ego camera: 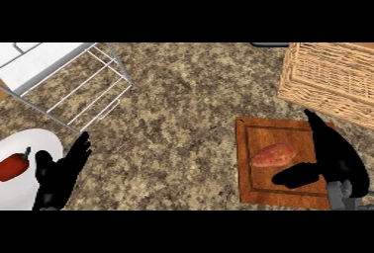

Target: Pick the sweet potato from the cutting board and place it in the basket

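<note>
- Sweet potato (274, 154): one, a pinkish-orange oval with tapered ends, lying on the single wooden cutting board (256, 190) at right centre.
- One wicker basket (329, 79), upper right.
- Right hand (336, 158), just right of the potato: fingers straight, thumb spread apart below it.
- Left hand (58, 175), lower left: fingers straight, resting beside one white plate (29, 141) holding one red pepper (13, 165).

One pinkish-orange oblong sweet potato (274, 154), one brown wooden cutting board (254, 191), one tan woven basket (329, 76), one white wire rack (84, 86), one round white plate (33, 141), one red pepper (13, 167).
</note>
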